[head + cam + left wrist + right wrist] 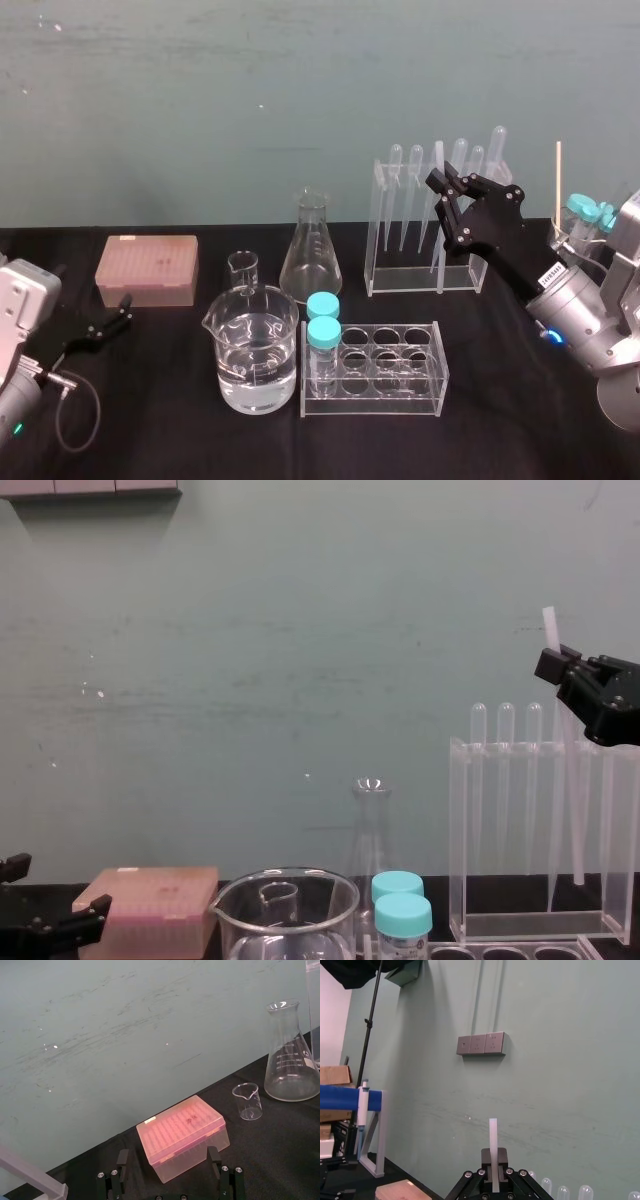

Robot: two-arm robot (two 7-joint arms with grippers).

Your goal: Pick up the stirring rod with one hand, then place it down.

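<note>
Right gripper (557, 664), raised at my right over the black table (520, 430), pinches the stirring rod (567, 780) near its upper end; a short length of rod stands above the fingers (485, 1157). The rod hangs nearly upright, slightly tilted, at the clear rack (460, 830) that holds the pipettes (505, 740). Its lower end sits above the rack's base, and I cannot tell whether it is inside the rack or just before it. Left gripper (112, 322) rests low at my left, near the pink box (148, 268), fingers spread apart and holding nothing.
</note>
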